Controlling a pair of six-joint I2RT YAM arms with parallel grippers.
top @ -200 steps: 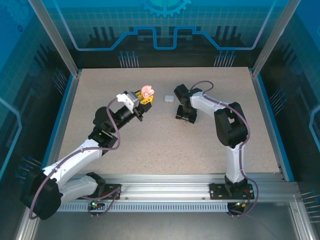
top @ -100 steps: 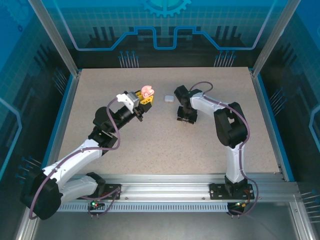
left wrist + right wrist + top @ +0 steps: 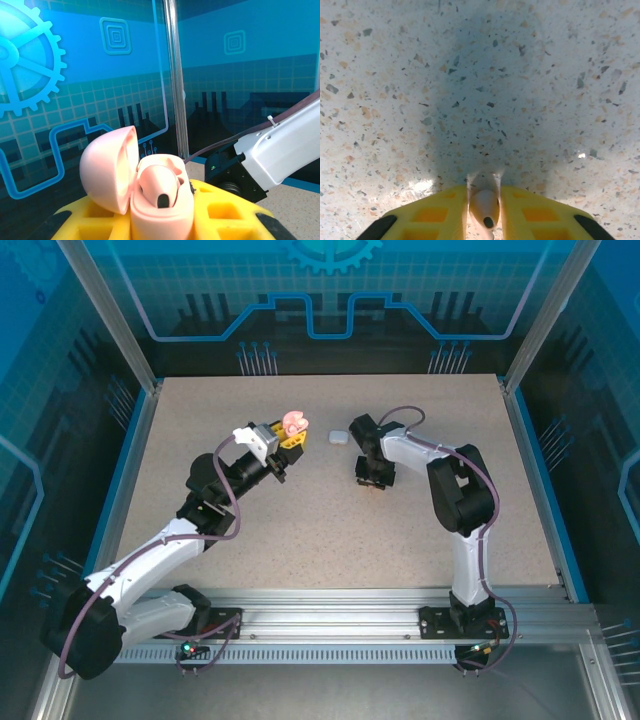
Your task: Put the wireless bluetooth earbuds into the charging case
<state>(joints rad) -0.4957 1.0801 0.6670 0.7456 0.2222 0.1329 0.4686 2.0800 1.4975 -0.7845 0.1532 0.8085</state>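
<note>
The right tool (image 3: 483, 196) points straight down, low over the counter (image 3: 555, 100). Its yellow fingers are nearly together and pinch a tiny pinkish-tan earbud (image 3: 484, 207) by its sides. Whether the earbud has left the surface cannot be told. The left tool (image 3: 288, 437) is clamped tight on a small pink case (image 3: 145, 185), held up in the air off to the left with its lid flipped open. What looks like another bud (image 3: 159, 187) already sits in one socket. The main risk is the earbud itself. It is smooth, rounded and gripped on a very small area, so it could squirt out or twist between the fingers during the lift or the carry across, then roll away. A twisted earbud would meet the free socket at the wrong angle and jam on the rim or bounce off. Pushing down hard could also tip the pink case in the left tool's grip or snap the lid shut. A small white case (image 3: 337, 437) lies on the counter between the two tools, near the likely path, and could be knocked. The counter is a flat, pale, speckled, stone-like slab that looks hard and fairly slick. Around it stand metal posts (image 3: 107, 315) and blue see-through walls (image 3: 330, 300) printed with gear and circuit patterns. A metal rail (image 3: 340, 600) runs along the near edge, where both arms are bolted.
</note>
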